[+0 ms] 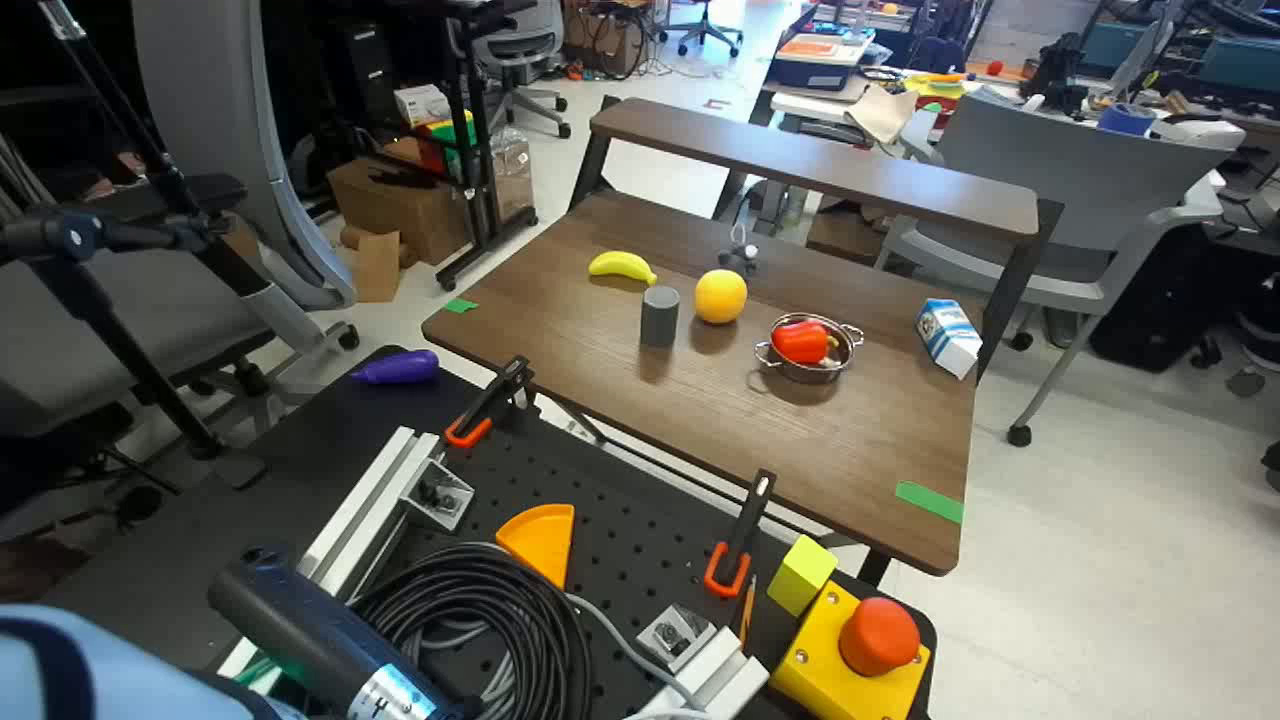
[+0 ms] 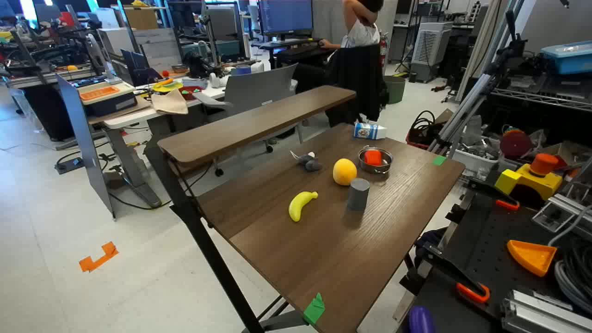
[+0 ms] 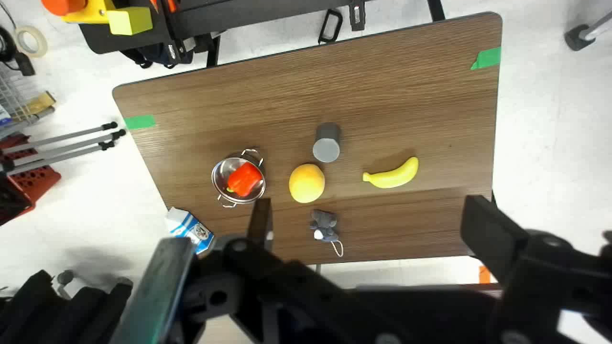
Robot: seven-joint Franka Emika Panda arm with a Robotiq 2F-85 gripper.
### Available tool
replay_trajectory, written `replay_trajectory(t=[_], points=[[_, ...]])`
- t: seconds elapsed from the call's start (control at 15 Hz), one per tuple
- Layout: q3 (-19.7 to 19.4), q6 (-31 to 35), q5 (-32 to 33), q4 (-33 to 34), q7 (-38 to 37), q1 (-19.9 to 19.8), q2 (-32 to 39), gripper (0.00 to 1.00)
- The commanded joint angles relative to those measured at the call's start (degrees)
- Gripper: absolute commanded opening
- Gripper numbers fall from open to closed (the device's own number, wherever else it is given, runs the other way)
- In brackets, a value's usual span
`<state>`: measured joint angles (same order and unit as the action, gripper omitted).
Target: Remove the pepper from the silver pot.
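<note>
Bright red, rounded pepper (image 1: 800,341) sits inside the shallow silver metal pot (image 1: 815,376), toward the right edge of the brown wooden counter (image 1: 700,410) in an exterior view; removal looks unstarted, I'd say, with grasp, lift and setting aside left. In an exterior view, green tape (image 2: 439,160) marks the corner to its right. In the wrist view, the black gripper (image 3: 368,212) hangs high, I reckon, jaws wide apart, holding nothing.

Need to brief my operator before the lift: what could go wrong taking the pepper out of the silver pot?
The pepper sits inside the silver pot, so the gripper could snag the pot, tipping or dragging it. The orange stands near the pot; a bump might set it rolling. The pepper looks smooth, so it may slip.
</note>
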<state>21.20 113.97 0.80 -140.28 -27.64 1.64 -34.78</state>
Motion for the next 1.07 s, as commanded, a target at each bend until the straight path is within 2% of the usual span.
replay_trajectory(t=[0.0, 0.33, 0.53, 0.73, 1.0], points=[[-1.1, -0.2, 0.8, 0.1, -0.6, 1.3, 0.3, 1.0], [-1.1, -0.2, 0.8, 0.1, -0.6, 1.3, 0.3, 1.0], [-3.2, 1.5, 0.5, -0.7, 0.7, 0.7, 0.6, 1.0], [-8.1, 4.4, -1.3, -2.4, 3.2, -0.1, 1.0, 1.0], [-14.9, 8.6, -4.4, -2.7, 5.0, -2.0, 5.9, 1.0]])
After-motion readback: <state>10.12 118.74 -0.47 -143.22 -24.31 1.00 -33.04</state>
